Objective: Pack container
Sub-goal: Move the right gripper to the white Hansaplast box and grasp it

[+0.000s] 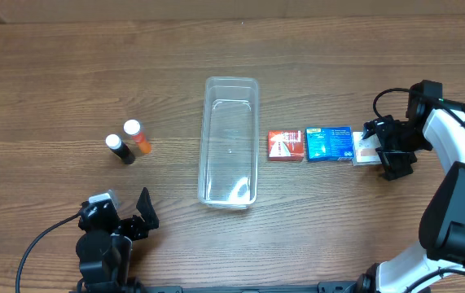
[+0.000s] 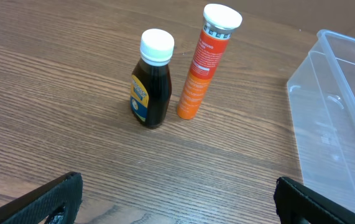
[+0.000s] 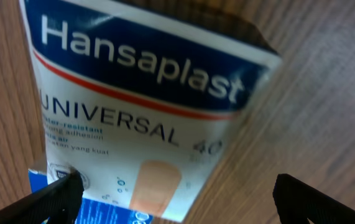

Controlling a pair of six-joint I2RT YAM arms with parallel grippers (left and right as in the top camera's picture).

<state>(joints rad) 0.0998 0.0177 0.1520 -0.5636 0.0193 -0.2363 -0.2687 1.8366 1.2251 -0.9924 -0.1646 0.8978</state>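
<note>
one empty container [image 1: 230,146], two bottles [image 1: 120,150] by the left edge and three boxes [image 1: 329,144] by the right are sitting; left gripper [image 1: 122,207] and right gripper [image 3: 176,196] are gaping.

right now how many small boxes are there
3, in a row right of the container: red box, blue box, white Hansaplast box at the right gripper.

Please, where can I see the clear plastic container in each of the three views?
Overhead: the container at the picture's centre.
Left wrist: the container at the right edge, cut off.
Right wrist: not in it.
Shared landmark: the orange tube, left of it in overhead and left wrist.
</note>
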